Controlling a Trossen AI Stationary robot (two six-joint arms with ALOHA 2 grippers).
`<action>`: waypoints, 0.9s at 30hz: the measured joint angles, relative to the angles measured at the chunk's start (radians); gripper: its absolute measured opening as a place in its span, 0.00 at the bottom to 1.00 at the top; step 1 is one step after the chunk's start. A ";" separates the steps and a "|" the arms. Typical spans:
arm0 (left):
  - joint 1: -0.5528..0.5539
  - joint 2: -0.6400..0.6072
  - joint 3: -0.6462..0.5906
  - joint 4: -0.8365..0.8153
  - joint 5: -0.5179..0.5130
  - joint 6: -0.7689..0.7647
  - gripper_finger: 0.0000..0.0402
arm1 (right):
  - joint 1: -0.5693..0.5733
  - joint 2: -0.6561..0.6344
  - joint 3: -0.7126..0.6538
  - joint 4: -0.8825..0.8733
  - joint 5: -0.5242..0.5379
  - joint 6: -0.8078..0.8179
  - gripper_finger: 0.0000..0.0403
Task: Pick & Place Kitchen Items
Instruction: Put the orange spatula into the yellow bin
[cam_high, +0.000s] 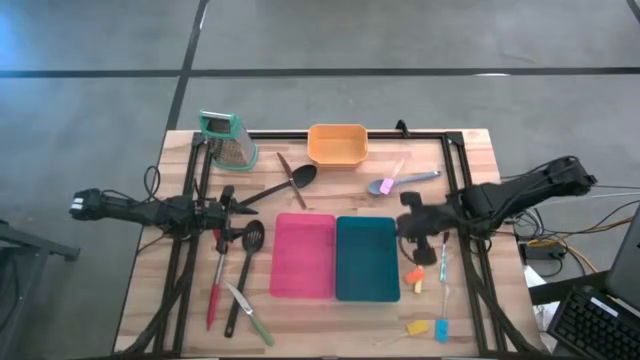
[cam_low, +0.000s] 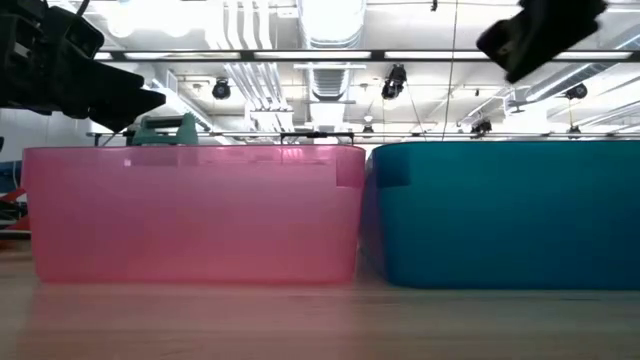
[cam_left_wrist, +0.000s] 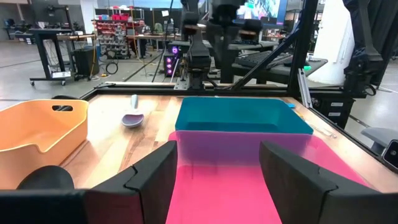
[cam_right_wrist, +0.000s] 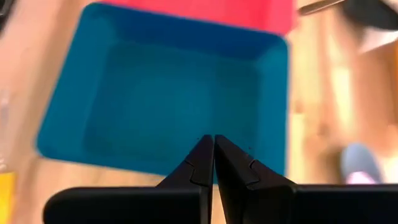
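The left arm reaches in from its side, its left claw (cam_left_wrist: 217, 180) partly open (nothing between the fingers). The right arm stretches inward too, its right claw (cam_right_wrist: 214, 163) pressed fully together.

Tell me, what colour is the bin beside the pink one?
Teal blue bin; the high view shows it best.

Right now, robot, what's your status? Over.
Left gripper open, facing pink bin. Right gripper shut, empty, beside teal bin. Both bins empty. Utensils on table. Nothing blocking.
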 joint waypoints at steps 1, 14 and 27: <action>0.000 0.000 0.000 0.000 0.000 0.000 0.58 | 0.025 0.004 -0.003 -0.002 0.002 0.025 0.02; 0.000 0.000 0.000 -0.005 0.000 0.000 0.58 | 0.281 0.098 0.034 -0.245 0.184 0.439 0.02; 0.000 0.000 0.000 -0.009 0.000 0.000 0.58 | 0.325 0.260 0.040 -0.377 0.012 0.607 0.02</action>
